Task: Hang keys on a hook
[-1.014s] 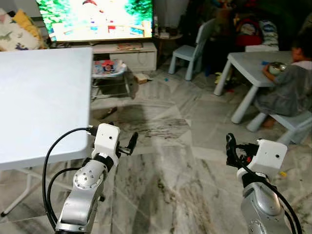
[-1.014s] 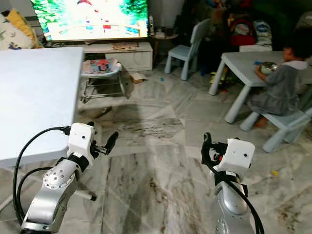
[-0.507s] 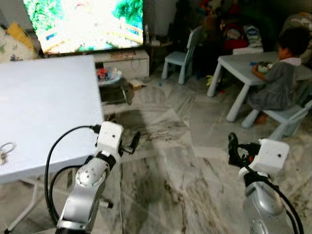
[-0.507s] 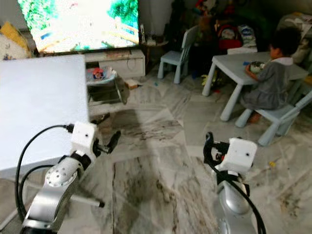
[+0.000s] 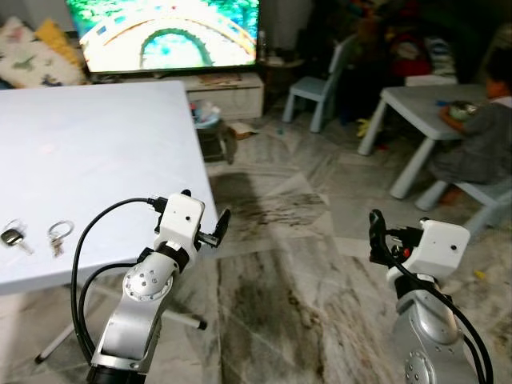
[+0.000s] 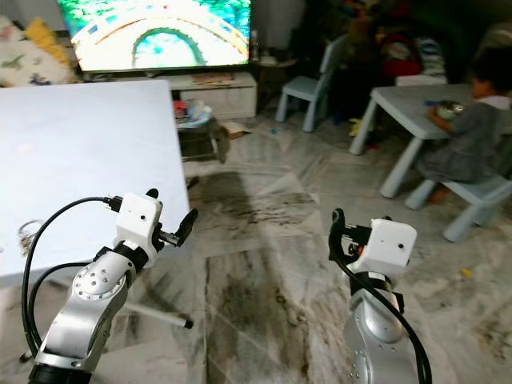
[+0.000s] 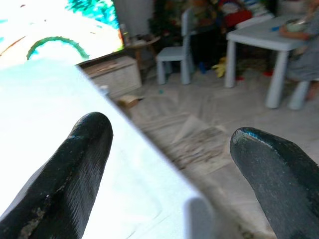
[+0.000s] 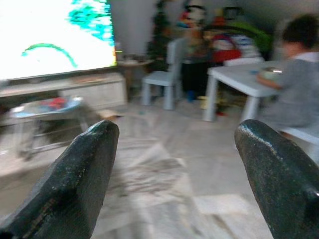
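Our view has swung left: keys [image 5: 54, 237] now show on the white table [image 5: 104, 152]. Left gripper [image 7: 172, 149] and right gripper [image 8: 174, 164] spread, empty. We should square up before reaching.

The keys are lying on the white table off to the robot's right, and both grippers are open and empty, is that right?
Not quite: the keys lie on the white table to the robot's left, as the left eye view shows. The left gripper and right gripper are indeed open and empty.
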### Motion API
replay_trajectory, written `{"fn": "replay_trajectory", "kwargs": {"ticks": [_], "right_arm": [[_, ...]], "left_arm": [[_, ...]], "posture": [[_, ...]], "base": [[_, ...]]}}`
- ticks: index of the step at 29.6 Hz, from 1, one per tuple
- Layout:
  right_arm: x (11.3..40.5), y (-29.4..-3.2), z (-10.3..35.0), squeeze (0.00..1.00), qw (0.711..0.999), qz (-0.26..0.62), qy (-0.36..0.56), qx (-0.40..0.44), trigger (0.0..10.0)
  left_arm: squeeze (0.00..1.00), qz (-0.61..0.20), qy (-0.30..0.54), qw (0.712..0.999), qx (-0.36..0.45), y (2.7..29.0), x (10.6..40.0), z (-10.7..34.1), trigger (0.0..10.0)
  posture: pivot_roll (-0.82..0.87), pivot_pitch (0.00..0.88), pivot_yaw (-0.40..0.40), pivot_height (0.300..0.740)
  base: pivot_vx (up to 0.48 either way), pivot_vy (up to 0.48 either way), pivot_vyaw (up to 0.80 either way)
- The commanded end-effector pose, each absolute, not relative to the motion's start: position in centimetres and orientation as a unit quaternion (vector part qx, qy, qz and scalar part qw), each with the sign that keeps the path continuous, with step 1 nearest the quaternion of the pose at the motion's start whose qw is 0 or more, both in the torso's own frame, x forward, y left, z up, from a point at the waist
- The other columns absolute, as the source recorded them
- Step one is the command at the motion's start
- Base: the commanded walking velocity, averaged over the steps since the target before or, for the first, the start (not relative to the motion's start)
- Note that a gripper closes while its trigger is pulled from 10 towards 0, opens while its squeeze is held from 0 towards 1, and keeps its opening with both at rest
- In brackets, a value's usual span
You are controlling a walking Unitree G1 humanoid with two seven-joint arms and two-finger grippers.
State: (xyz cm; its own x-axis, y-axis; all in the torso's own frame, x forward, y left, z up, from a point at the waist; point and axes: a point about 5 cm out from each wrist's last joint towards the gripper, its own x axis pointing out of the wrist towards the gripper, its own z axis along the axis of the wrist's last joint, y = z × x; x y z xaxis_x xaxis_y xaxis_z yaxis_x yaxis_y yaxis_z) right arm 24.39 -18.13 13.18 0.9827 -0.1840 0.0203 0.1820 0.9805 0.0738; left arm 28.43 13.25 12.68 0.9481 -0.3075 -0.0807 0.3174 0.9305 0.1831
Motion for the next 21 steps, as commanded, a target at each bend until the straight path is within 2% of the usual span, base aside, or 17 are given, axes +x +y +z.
{"fn": "replay_trajectory", "kwargs": {"ticks": [1, 21], "right_arm": [[24.57, -18.22, 13.42, 0.00, 0.995, -0.095, -0.018, 0.032, 10.0], [24.97, -17.45, 13.57, 0.00, 0.996, -0.080, -0.022, 0.039, 10.0]], "left_arm": [[0.00, -0.163, 0.018, 0.981, 0.101, 12.86, 28.62, 13.09, 10.0], [0.00, -0.156, 0.028, 0.984, 0.083, 12.74, 28.94, 13.00, 10.0]], "posture": [[0.06, 0.017, -0.031, 0.740], [0.06, 0.023, -0.024, 0.740]], "base": [[0.000, 0.000, 0.78], [0.000, 0.000, 0.78]]}}
